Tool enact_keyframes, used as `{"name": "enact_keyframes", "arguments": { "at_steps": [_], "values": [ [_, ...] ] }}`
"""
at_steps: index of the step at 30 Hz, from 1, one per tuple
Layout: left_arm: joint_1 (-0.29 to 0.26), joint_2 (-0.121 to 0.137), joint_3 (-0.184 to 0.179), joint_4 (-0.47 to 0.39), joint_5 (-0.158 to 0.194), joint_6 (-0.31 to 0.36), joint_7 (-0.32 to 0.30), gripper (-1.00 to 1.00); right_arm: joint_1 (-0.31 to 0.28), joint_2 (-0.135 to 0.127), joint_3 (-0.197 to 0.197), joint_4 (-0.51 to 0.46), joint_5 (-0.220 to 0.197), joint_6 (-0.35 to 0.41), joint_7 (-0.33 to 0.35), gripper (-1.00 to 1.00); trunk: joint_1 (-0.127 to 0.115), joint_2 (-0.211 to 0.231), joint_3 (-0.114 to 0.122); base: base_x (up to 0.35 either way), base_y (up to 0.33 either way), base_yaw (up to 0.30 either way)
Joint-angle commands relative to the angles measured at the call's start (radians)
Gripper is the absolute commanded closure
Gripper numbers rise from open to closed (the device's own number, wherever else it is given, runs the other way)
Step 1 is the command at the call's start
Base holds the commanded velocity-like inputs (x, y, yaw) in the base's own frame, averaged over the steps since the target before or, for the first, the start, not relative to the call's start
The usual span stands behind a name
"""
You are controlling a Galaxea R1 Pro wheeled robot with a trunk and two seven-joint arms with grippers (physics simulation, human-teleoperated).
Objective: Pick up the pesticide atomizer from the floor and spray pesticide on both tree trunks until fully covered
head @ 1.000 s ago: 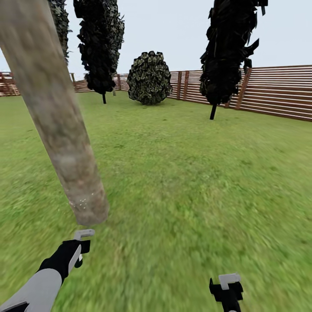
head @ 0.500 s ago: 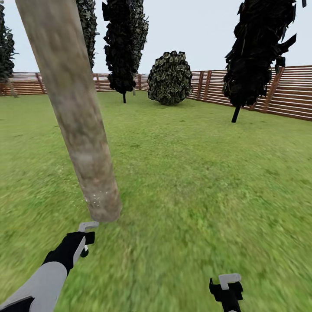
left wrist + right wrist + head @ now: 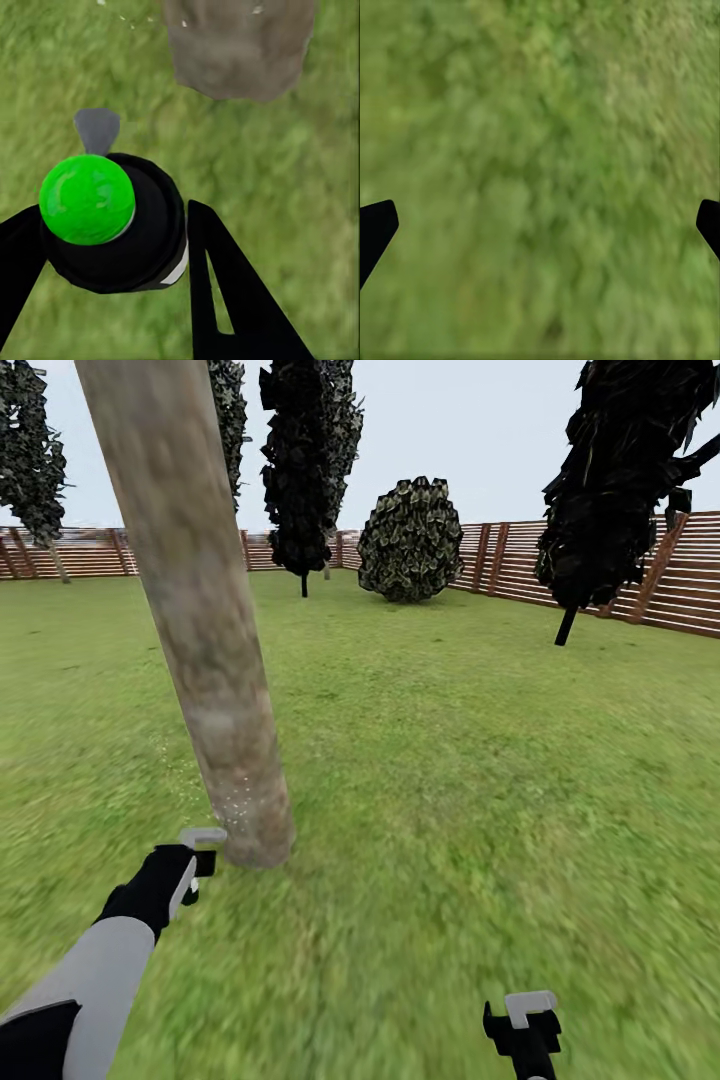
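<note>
A thick, mottled pale tree trunk (image 3: 200, 610) rises from the grass at the left, leaning slightly. Fine whitish specks of pesticide (image 3: 238, 800) dot its base and hang in the air beside it. My left gripper (image 3: 198, 857) is just left of the trunk's foot, shut on the pesticide atomizer (image 3: 112, 225), a dark bottle with a bright green top and a grey nozzle. In the left wrist view the nozzle points at the grass left of the trunk base (image 3: 240, 45). My right gripper (image 3: 525, 1020) hovers low over the grass at the lower right, open and holding nothing, fingertips (image 3: 375, 229) far apart.
Green lawn (image 3: 450, 760) spreads all around. Two narrow near-black trees (image 3: 300, 460) (image 3: 620, 470) and a round shrub (image 3: 410, 540) stand farther back. A brown slatted fence (image 3: 650, 580) runs along the rear and right. Another leafy tree (image 3: 35, 450) stands far left.
The whole view has swung, so the trunk now sits farther right and more upright in the picture. My left gripper with the atomizer has come closer to the trunk's base. The right gripper is unchanged.
</note>
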State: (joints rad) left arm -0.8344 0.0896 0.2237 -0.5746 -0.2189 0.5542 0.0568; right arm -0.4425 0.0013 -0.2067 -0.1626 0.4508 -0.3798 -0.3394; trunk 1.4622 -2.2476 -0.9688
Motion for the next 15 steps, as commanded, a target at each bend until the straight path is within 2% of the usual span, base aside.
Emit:
{"name": "enact_keyframes", "arguments": {
  "at_steps": [1,3,5,9,11,12,13,14,15],
  "values": [
    [-0.008,-0.017,-0.019,-0.001,-0.01,0.005,-0.013,1.0,-0.001,0.0,-0.007,0.002,0.009,-0.004,-0.003,-1.0,0.0,0.0,-0.001,0.0,0.0,0.0],
    [-0.022,-0.028,-0.055,-0.001,-0.01,0.008,-0.024,1.0,-0.001,-0.001,-0.008,0.002,0.008,-0.004,-0.003,-1.0,0.0,0.0,-0.001,0.0,0.0,0.0],
    [-0.034,-0.025,-0.071,-0.001,-0.01,0.022,-0.029,1.0,-0.001,-0.001,-0.008,0.002,0.008,-0.004,-0.002,-1.0,0.0,0.0,-0.001,0.0,0.0,0.0],
    [-0.062,0.037,-0.077,-0.001,-0.01,0.054,-0.084,1.0,-0.001,-0.001,-0.008,0.002,0.008,-0.002,-0.003,-1.0,0.0,0.0,-0.001,0.0,0.0,0.0],
    [-0.064,0.049,-0.079,-0.001,-0.011,0.056,-0.117,1.0,-0.001,-0.001,-0.008,0.002,0.008,-0.002,-0.002,-1.0,0.0,0.0,-0.001,0.0,0.0,0.0],
    [-0.066,0.034,-0.082,-0.004,-0.01,0.056,-0.125,1.0,-0.001,-0.001,-0.008,0.002,0.008,-0.002,-0.002,-1.0,0.0,0.0,-0.001,0.0,0.0,0.0],
    [-0.094,-0.015,-0.091,-0.024,-0.011,0.076,-0.13,1.0,-0.001,-0.001,-0.008,0.002,0.009,-0.002,-0.002,-1.0,0.0,0.0,-0.001,0.0,0.0,0.0],
    [-0.122,-0.013,-0.091,-0.027,-0.011,0.115,-0.132,1.0,-0.001,-0.001,-0.008,0.002,0.009,-0.002,-0.001,-1.0,0.0,0.0,-0.001,0.0,0.0,0.0],
    [-0.128,-0.008,-0.091,-0.027,-0.012,0.122,-0.132,1.0,-0.001,-0.001,-0.008,0.002,0.009,-0.002,-0.001,-1.0,0.0,0.0,-0.001,0.0,0.0,0.0]
  ]
}}
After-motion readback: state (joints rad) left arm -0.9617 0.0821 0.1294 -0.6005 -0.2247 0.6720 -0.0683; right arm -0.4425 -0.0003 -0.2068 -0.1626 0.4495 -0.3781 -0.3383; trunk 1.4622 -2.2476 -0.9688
